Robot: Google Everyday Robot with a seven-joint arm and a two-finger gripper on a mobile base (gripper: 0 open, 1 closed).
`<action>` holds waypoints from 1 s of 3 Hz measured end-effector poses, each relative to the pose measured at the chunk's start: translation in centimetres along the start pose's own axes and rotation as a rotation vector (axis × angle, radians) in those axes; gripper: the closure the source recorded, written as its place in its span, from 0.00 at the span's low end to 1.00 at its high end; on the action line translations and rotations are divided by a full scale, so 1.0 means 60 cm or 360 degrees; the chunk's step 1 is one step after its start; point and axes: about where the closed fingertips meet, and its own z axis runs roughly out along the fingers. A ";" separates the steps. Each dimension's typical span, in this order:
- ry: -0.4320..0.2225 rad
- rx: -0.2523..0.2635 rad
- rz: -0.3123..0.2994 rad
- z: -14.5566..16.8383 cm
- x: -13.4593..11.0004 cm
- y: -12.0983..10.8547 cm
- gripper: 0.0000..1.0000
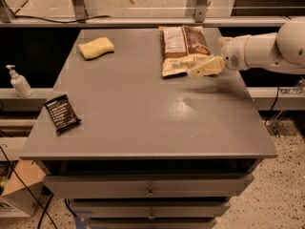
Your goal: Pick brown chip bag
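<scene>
The brown chip bag (183,48) lies flat at the far right of the grey table (138,123), white nutrition panel up on its left half. My gripper (202,69) comes in from the right on a white arm (267,51) and hovers just at the bag's near right corner, pointing left, a little above the table. It holds nothing.
A yellow sponge (96,47) lies at the far left of the table. A small black snack wrapper (62,112) lies near the left edge. A hand-sanitiser bottle (19,81) stands on a shelf left of the table. Drawers sit below the tabletop.
</scene>
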 end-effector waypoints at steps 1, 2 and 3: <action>-0.0009 0.0000 0.0063 0.031 0.018 -0.018 0.00; -0.0008 -0.0029 0.0107 0.051 0.030 -0.020 0.18; -0.0023 -0.0058 0.0134 0.063 0.032 -0.019 0.41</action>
